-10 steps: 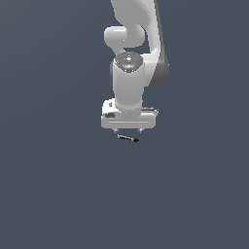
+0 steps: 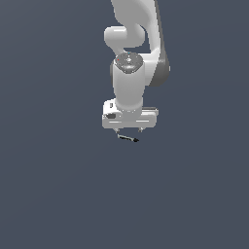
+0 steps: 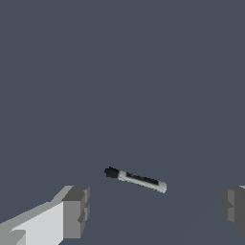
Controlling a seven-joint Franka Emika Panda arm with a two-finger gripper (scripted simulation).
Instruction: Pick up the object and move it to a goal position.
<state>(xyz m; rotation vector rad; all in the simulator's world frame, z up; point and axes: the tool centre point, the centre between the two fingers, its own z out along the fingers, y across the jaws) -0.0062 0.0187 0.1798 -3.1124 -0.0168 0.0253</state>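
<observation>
The arm hangs straight down in the exterior view, and the gripper (image 2: 128, 130) has its two fingers spread wide, released, clenching nothing. The object (image 2: 128, 138), a thin little stick, lies just beneath the fingertips, tilted slightly across the line between them, grey-white shaft toward the exterior view's left, black end toward its right.

From the wrist view the picture is clearer: the object (image 3: 136, 179) sits between the two grey finger pads (image 3: 76, 210), well apart from either one, with open gaps on both sides. Its black cap points toward the nearer pad, and a dark strip runs along the pale shaft. Neither fingertip touches it. Whether the tips have reached the level of the stick cannot be told from these views.

The surface (image 2: 58, 185) is a flat, uniform dark slate-grey, stretching unbroken on all sides of the gripper to every frame edge. No rim, wall or table border shows in either view.
</observation>
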